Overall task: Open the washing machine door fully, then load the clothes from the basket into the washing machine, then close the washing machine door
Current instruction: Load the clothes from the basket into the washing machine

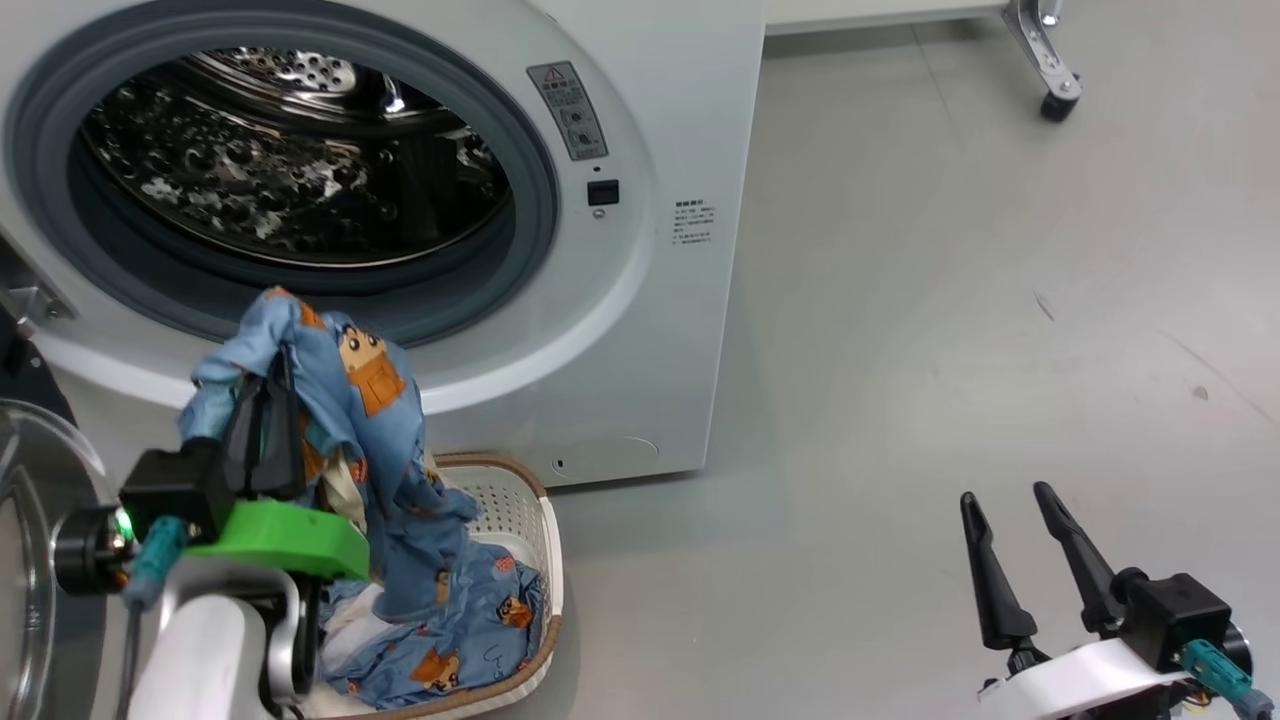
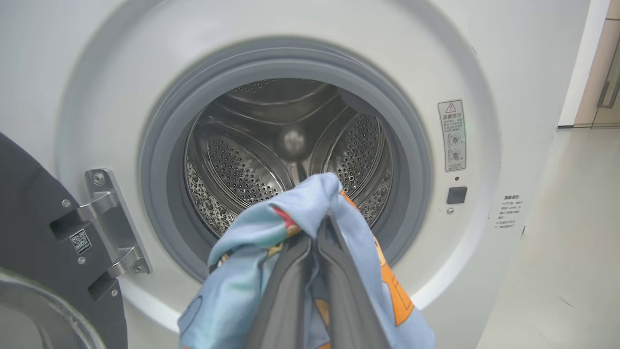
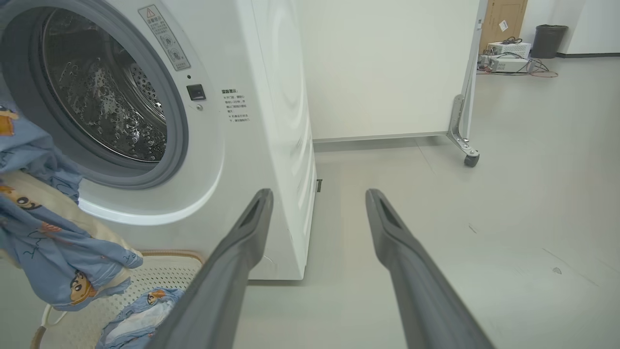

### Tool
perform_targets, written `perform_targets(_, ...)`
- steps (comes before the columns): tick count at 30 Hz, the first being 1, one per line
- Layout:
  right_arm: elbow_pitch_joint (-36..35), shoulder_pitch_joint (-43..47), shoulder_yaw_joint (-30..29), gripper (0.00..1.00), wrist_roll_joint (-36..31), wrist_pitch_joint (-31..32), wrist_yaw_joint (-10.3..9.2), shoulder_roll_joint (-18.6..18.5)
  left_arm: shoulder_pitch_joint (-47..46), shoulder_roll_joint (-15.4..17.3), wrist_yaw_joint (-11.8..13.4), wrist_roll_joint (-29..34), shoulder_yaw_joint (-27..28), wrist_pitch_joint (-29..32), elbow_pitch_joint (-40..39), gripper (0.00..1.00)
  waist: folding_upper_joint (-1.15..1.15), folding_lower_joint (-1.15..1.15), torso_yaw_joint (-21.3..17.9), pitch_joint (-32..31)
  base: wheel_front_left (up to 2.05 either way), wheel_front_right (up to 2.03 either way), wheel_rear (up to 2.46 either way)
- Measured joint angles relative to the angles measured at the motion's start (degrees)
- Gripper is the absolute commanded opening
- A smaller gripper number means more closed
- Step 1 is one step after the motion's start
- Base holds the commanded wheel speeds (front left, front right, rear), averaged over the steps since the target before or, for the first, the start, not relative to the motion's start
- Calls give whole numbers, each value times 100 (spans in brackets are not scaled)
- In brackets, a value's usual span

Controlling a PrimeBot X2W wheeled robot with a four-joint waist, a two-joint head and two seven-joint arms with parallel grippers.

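grey floor | one basket | left hand clamps clothes | right hand spread, empty

White partition panel on black castor wheel; past the panel: black round bin, brown door, loose cables; smooth grey floor under the panel.

Washing machine: smooth, glossy white casing; matt grey rubber gasket; shiny perforated steel drum. Clothes: soft printed cloth. Basket, below the washing machine: matt perforated plastic.
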Motion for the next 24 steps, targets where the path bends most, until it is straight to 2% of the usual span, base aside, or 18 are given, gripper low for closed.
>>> perform_targets(10,-23,-318,275,100,0,0,0,198,-954,397,45,112,261,318,336,0,0,0,-266,554,0,0,0)
perform_targets(24,-23,-795,598,100,19,0,0,263,-2215,918,92,371,491,578,867,0,0,1,-788,1475,0,0,0)
